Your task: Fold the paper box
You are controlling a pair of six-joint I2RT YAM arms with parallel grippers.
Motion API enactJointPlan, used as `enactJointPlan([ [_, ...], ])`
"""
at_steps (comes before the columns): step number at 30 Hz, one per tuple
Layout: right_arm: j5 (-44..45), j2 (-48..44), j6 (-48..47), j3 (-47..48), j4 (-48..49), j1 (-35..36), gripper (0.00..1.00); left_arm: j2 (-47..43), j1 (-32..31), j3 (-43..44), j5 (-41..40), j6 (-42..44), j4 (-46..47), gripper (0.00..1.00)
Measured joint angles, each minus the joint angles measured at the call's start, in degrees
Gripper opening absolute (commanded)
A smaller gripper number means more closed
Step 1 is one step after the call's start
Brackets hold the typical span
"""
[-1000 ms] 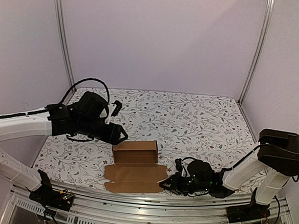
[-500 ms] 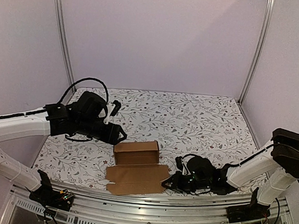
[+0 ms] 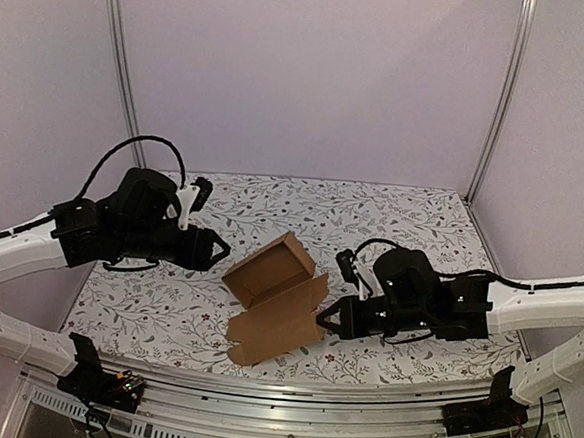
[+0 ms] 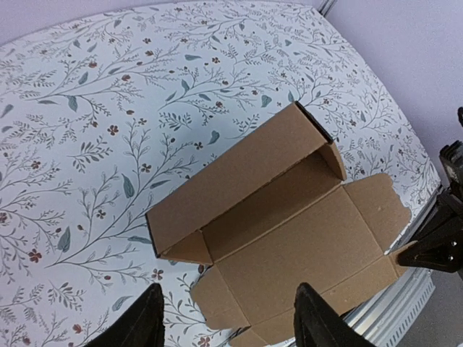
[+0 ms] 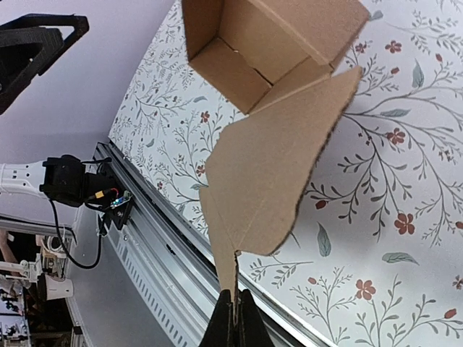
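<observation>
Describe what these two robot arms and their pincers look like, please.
Both are alike: the left arm and right arm have smooth white tubular shells with black joints. The left gripper and right gripper are black, bulky at the wrist, with two tapering fingers. A thin black cable loops above each wrist.

Your table (image 3: pixel 402 227), covered in white cloth printed with leafy sprigs and small red flowers, sits between plain pale lilac walls (image 3: pixel 312 80), with slim metal posts (image 3: pixel 124 67) at its far corners and a ribbed metal rail (image 3: pixel 287 429) along its near edge.
</observation>
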Motion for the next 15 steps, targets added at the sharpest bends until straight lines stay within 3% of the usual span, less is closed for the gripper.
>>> enactJointPlan([
  [15, 9.66, -2.78, -31.63, 35.69, -45.97, -0.13, 0.00, -10.21, 0.00, 4.74, -3.82, 2.32, -2.14, 0.64],
])
